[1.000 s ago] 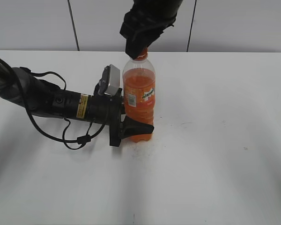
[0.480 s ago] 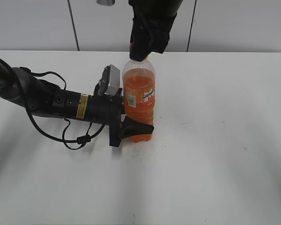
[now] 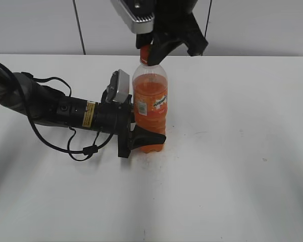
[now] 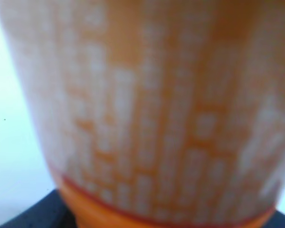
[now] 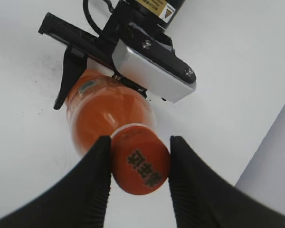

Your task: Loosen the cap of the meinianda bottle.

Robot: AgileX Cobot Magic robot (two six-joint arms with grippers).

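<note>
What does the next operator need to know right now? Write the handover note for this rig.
Left pincer: clamped on the lower body of the meinianda bottle, holding it upright on the white table.
Right pincer: above the bottle, one finger on each side of the cap, closed on it.
Done: bottle braced, cap gripped.
Unclear: no gap shows between cap and neck, so whether it has loosened at all cannot be told.
Left: twist the cap until it is loose while the left pincer keeps the bottle from turning, then release.

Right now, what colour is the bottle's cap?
Orange, with dark markings on top; the cap shows best in the right wrist view.
</note>
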